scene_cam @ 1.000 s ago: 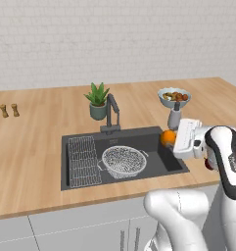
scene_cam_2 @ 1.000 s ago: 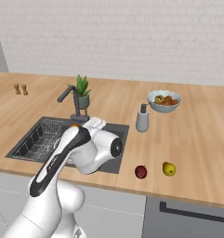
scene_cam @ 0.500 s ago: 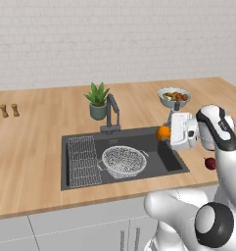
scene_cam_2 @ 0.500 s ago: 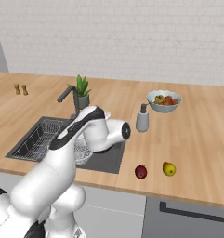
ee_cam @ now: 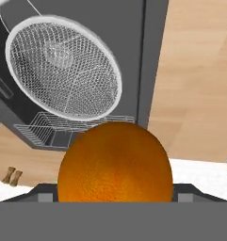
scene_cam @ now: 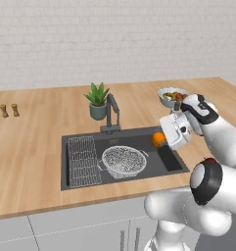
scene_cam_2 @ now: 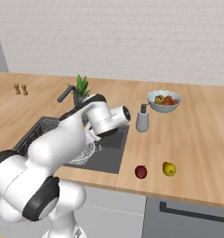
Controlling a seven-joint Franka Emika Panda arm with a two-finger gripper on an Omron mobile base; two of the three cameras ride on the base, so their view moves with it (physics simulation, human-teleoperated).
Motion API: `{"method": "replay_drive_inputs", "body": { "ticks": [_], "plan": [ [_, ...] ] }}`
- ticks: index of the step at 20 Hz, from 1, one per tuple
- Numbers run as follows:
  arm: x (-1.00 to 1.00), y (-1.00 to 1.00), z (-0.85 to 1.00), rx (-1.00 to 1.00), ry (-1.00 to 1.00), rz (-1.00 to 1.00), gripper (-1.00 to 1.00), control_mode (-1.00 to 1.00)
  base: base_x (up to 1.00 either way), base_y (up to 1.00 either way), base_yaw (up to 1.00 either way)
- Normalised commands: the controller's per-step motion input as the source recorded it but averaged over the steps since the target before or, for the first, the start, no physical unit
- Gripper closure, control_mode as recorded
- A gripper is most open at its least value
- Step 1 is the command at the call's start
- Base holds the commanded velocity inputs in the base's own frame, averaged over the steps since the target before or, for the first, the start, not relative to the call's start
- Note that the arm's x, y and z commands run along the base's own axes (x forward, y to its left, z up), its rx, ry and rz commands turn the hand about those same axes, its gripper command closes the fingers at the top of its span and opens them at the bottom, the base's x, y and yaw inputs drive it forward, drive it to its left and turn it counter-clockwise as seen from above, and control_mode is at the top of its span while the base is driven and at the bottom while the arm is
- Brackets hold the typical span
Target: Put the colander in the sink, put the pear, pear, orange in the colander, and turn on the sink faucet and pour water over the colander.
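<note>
Pincer point(scene_cam: 164, 137) is clamped on the orange point(scene_cam: 158, 139); in hand view the orange point(ee_cam: 115, 162) sits right at the bottom centre between the tips, so you've got it held

What changed: a second ago the arm was low at the right edge of the left base view with the orange at the sink's right rim; now the wrist has swung up and the orange hangs over the right end of the sink point(scene_cam: 171, 162), mid-right of the frame. Carry phase is underway, not release

Colander point(scene_cam: 123, 161) is already in the sink, centre of the left base view, beside the wire rack point(scene_cam: 83, 154). In hand view the colander point(ee_cam: 63, 70) is upper left, empty, well apart from the orange, so you need more travel toward it before opening

Both pears are untouched on the surface point(scene_cam_2: 192, 153): red pear point(scene_cam_2: 141, 171) and yellow pear point(scene_cam_2: 168, 168), lower centre-right of the right base view

Faucet point(scene_cam: 112, 112) is behind the sink, no water running

My read: one of three fruits in transit, faucet step not started
</note>
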Motion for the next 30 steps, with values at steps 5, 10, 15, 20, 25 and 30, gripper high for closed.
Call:
{"method": "replay_drive_inputs", "body": {
  "ticks": [5, 10, 15, 20, 25, 30],
  "plan": [
    [0.21, 0.44, -0.43, -0.25, 0.16, 0.11, 1.00, -1.00, 0.00, 0.00, 0.00],
    [0.00, 0.35, -0.49, -0.13, -0.01, 0.00, 1.00, -1.00, 0.00, 0.00, 0.00],
    [0.00, 0.35, -0.43, -0.09, -0.01, 0.00, 1.00, -1.00, 0.00, 0.00, 0.00],
    [0.09, 0.15, -0.46, -0.06, -0.03, 0.01, 1.00, -1.00, 0.00, 0.00, 0.00],
    [0.23, -0.04, -0.43, 0.00, -0.11, 0.04, 1.00, -1.00, 0.00, 0.00, 0.00],
    [0.34, -0.04, -0.50, 0.00, -0.09, 0.05, 1.00, -1.00, 0.00, 0.00, 0.00]
  ]
}}
